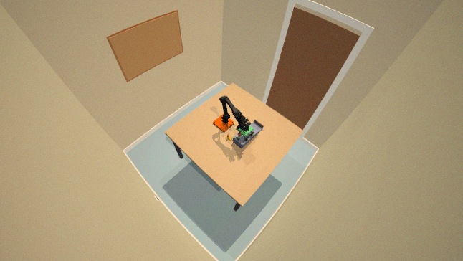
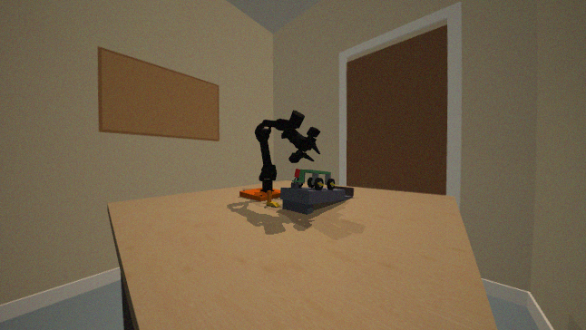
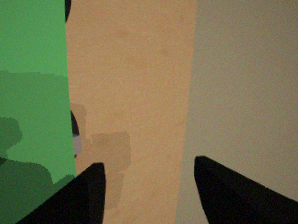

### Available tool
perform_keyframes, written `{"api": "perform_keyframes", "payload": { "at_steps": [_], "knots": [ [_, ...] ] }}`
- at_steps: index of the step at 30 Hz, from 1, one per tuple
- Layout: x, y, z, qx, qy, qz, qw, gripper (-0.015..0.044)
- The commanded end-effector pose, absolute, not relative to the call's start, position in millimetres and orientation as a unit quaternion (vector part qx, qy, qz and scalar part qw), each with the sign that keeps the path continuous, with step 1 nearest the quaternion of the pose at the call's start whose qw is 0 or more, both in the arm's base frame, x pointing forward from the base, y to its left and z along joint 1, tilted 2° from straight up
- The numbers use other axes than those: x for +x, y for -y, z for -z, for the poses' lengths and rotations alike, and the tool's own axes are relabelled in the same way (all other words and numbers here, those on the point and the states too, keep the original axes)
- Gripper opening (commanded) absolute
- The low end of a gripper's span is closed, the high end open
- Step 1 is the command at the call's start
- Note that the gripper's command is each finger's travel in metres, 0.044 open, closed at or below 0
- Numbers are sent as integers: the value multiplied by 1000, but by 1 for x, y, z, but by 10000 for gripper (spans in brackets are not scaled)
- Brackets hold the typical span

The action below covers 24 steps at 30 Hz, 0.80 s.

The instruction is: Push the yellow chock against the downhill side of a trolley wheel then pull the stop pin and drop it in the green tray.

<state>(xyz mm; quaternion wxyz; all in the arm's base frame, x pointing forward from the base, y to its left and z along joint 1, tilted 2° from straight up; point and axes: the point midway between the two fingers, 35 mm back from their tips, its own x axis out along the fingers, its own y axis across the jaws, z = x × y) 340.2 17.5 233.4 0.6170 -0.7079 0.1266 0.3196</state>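
The trolley with a green deck (image 1: pixel 245 133) (image 2: pixel 321 172) (image 3: pixel 35 40) stands on the grey ramp (image 1: pixel 242 144) (image 2: pixel 297 205). The red-headed stop pin (image 1: pixel 239 135) (image 2: pixel 297 173) is at its uphill end, the left end in the exterior view. The yellow chock (image 1: pixel 229 138) (image 2: pixel 273 205) is on the table beside the ramp's high end, its orange handle upright. My gripper (image 2: pixel 317 157) (image 3: pixel 150 169) is partly open and empty, above the trolley. In the wrist view the trolley's deck is left of the fingers. The green tray is mostly or wholly hidden behind the arm in the top view.
The arm's orange base plate (image 1: pixel 220 124) (image 2: pixel 254 195) is bolted behind the chock. The ramp's low end has a raised end wall (image 1: pixel 258 124). The wooden table (image 1: pixel 222 158) (image 2: pixel 290 263) extends in front of the ramp, with the arm's shadow on it.
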Motion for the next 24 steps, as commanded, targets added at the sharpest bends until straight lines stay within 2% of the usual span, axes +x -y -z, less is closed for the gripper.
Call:
{"api": "perform_keyframes", "payload": {
  "at_steps": [1,7,14,19,24],
  "knots": [
    [332,14,-222,-697,-191,-318,613,190],
    [305,59,-206,-650,-299,-311,625,190],
    [247,99,-161,-618,-402,-433,519,190],
    [201,113,-145,-570,-434,-530,454,190],
    [199,114,-144,-568,-434,-534,452,190]
  ]
}}
